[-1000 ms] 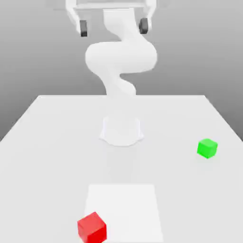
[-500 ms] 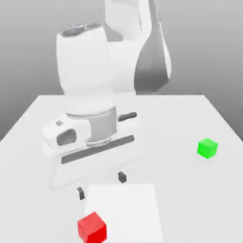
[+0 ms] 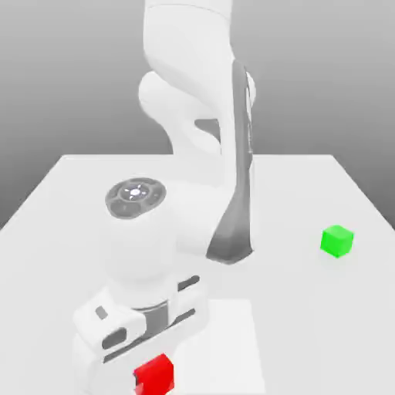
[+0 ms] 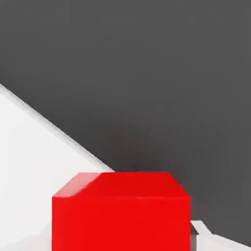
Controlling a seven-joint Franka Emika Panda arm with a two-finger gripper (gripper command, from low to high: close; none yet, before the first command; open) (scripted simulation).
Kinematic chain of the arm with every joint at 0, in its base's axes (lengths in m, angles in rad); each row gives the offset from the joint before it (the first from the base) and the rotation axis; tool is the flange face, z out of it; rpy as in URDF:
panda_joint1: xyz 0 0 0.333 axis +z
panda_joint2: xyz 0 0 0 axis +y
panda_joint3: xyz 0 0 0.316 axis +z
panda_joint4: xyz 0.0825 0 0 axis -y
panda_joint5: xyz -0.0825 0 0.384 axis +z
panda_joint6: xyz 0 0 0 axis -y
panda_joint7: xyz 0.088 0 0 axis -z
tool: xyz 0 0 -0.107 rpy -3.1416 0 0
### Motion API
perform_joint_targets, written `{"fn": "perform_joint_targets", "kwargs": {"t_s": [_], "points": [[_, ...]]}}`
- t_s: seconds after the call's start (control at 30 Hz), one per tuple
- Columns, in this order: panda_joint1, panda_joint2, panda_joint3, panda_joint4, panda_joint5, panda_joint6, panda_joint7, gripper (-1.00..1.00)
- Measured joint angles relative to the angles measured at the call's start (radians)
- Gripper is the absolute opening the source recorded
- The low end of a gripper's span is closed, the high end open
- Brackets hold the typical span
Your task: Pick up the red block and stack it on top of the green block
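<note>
My jaws [image 3: 153, 376] are clamped on the red block [image 4: 121, 223], one finger to each of two opposite sides. That is the sensible hold for a cube: flat faces give me even contact, and the squeeze should keep it from turning. In the hand view a dark pad [image 4: 194, 238] sits against one side of the block, and its upper face is uncovered. I judge that I have it squarely, which matters because it must later be set down flat. Whether its underside is touching anything, I cannot tell.

My palm housing [image 3: 139, 339] is above the block and points down, so the next lift can be straight up. In the exterior view this puts me near the front, left of the middle, by the pale square patch [image 3: 227, 339], part of which I cover. My arm [image 3: 189, 212] reaches forward to here from its base at the back of the table [image 3: 293, 181].

The green block [image 3: 336, 241] sits well apart, farther back and toward the exterior view's right, on the open tabletop. It makes a good base there, with nothing on it and room around it for my fingers. The stacking is yet to be done. I would raise the red block well above the green one's height before crossing, line up the faces, then lower gently; a low pass could knock the base away, and an off-centre release could tip the stack.
</note>
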Motion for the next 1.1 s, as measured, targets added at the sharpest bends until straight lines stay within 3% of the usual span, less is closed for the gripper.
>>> {"fn": "perform_joint_targets", "kwargs": {"t_s": [0.17, 0.43, 0.6, 0.87, 1.0, 1.1], "points": [[0.052, -0.154, -0.049, -0.034, -0.086, -0.119, 0.063, -1.00], [0.266, -0.311, 0.184, -0.191, -0.057, -0.133, 0.037, -1.00], [0.543, -0.432, 0.320, -0.306, -0.037, -0.134, 0.020, -1.00], [0.793, -0.628, 0.520, -0.482, -0.064, -0.126, 0.034, -1.00], [0.798, -0.543, 0.564, -0.501, -0.131, -0.020, 0.080, -1.00], [0.778, -0.435, 0.557, -0.499, -0.236, 0.083, 0.153, -1.00]]}}
